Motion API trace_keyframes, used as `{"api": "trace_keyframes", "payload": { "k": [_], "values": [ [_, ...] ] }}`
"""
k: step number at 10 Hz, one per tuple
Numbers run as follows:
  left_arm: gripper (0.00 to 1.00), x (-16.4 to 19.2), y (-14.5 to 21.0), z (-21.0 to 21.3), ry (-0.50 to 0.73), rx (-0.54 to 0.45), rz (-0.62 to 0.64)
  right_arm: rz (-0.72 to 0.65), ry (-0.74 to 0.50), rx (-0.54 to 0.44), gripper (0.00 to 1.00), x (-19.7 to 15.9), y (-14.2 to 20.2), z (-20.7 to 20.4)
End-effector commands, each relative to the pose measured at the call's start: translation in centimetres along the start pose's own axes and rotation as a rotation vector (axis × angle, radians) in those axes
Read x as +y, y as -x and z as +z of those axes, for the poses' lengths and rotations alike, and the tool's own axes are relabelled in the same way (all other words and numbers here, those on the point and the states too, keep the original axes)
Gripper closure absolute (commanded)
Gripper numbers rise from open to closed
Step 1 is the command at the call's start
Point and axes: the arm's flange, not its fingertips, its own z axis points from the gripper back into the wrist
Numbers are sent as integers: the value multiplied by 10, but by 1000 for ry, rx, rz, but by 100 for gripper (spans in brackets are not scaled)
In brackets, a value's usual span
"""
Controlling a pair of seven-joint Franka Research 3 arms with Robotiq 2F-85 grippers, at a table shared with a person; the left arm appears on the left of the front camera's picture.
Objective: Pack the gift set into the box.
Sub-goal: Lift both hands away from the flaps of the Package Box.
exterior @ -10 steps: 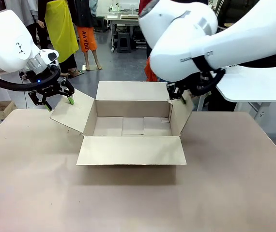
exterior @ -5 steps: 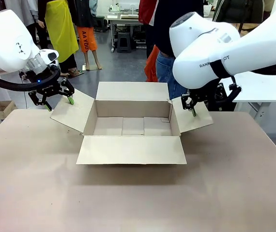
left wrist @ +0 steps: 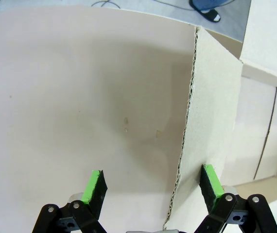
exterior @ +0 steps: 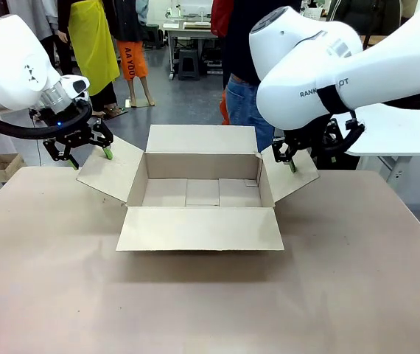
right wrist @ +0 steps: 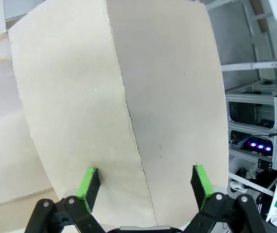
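The brown cardboard box (exterior: pixel 201 167) stands open in the middle of the table, its four flaps spread and its inside bare. My left gripper (exterior: pixel 91 158) is open and straddles the outer edge of the left flap (left wrist: pixel 211 102); its green pads (left wrist: pixel 94 187) stand apart, one on each side of the flap. On the far side, my right gripper (exterior: pixel 285 158) is open astride the edge of the right flap (right wrist: pixel 75 97), one green pad (right wrist: pixel 200 182) on either face. The gift set is out of view.
A person in a dark top and jeans (exterior: pixel 243 99) stands just behind the box. A small cardboard box (exterior: pixel 0 167) sits off the table at far left. A white table (exterior: pixel 387 133) is at the right. Tabletop (exterior: pixel 195 310) stretches in front of the box.
The right arm swung outward, folding the steep right flap down and out, then lifted slightly, so the flap now tilts up a little. The left arm and left flap have not moved.
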Motion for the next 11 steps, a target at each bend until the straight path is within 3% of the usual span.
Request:
{"api": "trace_keyframes", "payload": {
  "k": [1, 11],
  "values": [
    [0, -1, 0, 1, -16, 0, 12, -9, 17, -11, 0, -2, -1, 1],
    [0, -1, 0, 1, -16, 0, 12, -9, 17, -11, 0, -2, -1, 1]
  ]
}}
